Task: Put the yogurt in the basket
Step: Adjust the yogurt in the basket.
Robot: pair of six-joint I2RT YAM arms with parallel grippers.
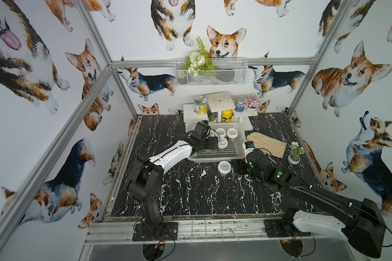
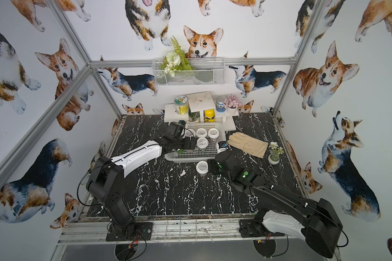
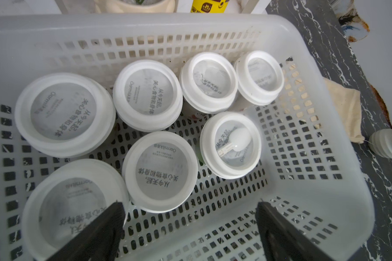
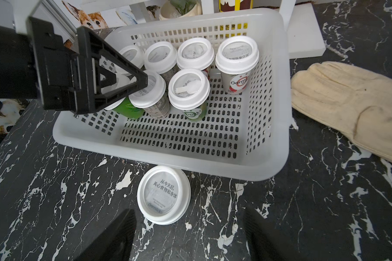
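Counting lids in the left wrist view, we find seven yogurt cups (image 3: 160,171) standing upright inside the basket (image 3: 326,126). As the top views lay it out, they crowd toward its 12 o'clock side, and the floor toward 6 o'clock is bare. One of them has a small white spoon (image 3: 238,140) in its lid. The eighth cup (image 1: 224,167) stands on the black marble table (image 1: 190,192) at the basket's 6 o'clock, just beside the front rim; we cannot tell whether they touch. Our left gripper (image 3: 189,203) hangs over the basket, jaws spread with nothing between them. Our right gripper (image 4: 188,217) sits near the lone cup, at its 3 o'clock, jaws likewise spread and empty. A cream glove (image 1: 267,142) lies at the basket's 3 o'clock.
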